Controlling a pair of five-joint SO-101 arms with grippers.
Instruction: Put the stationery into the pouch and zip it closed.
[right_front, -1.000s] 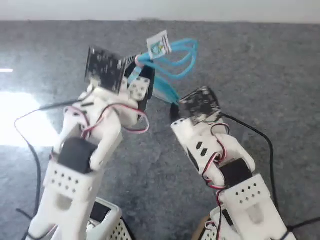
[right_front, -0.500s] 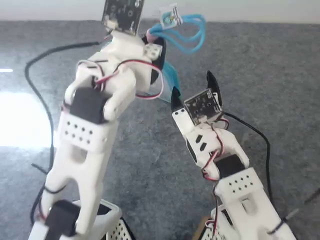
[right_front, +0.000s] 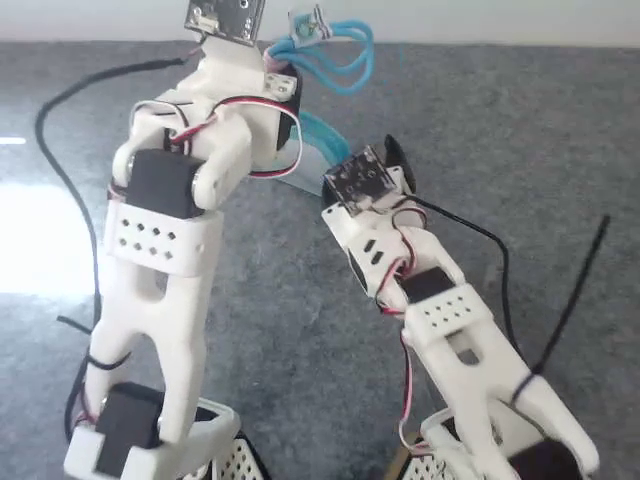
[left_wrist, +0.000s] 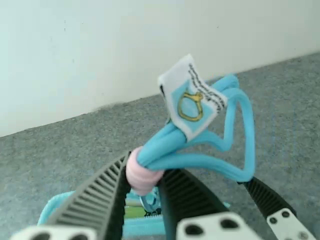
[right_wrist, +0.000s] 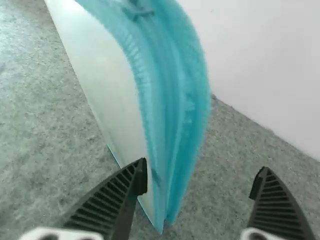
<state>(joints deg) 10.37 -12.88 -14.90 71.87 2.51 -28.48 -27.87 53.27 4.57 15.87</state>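
Nearest in the high view, two white plastic arms rise from their bases at the near edge of a grey speckled stone table (right_front: 560, 120). The left arm (right_front: 160, 230) rears up tall, and the right arm (right_front: 440, 310) leans forward and lower.

The right gripper (right_front: 388, 160) sits by the lower part of a translucent blue plastic pouch (right_front: 318, 140). Its own wrist view shows it released. The black ribbed jaws stand wide apart with the pouch's hanging edge between them, closer to one jaw than the other. As far as that view tells, the edge touches neither jaw. One face of the pouch looks pale and milky, and the other side is a deeper blue.

The pouch hangs lengthwise from the left gripper (right_front: 283, 80), above and beyond the right one. In the left wrist view this gripper is clenched. Its two ribbed fingers (left_wrist: 100, 192) pinch a round pink bead (left_wrist: 140, 172), and several strands of light blue cord (left_wrist: 200, 162) gather into that bead. The top of the pouch shows just under the fingers, with a small metal ring beside the bead.

Past the bead the cord opens into loose loops that stick up and away from the arms. A white paper tag (left_wrist: 192, 97) with a blue and yellow print is fixed where the strands leave the bead, tilted to one side.

Farthest off, a plain pale wall (left_wrist: 100, 50) meets the back edge of the table.
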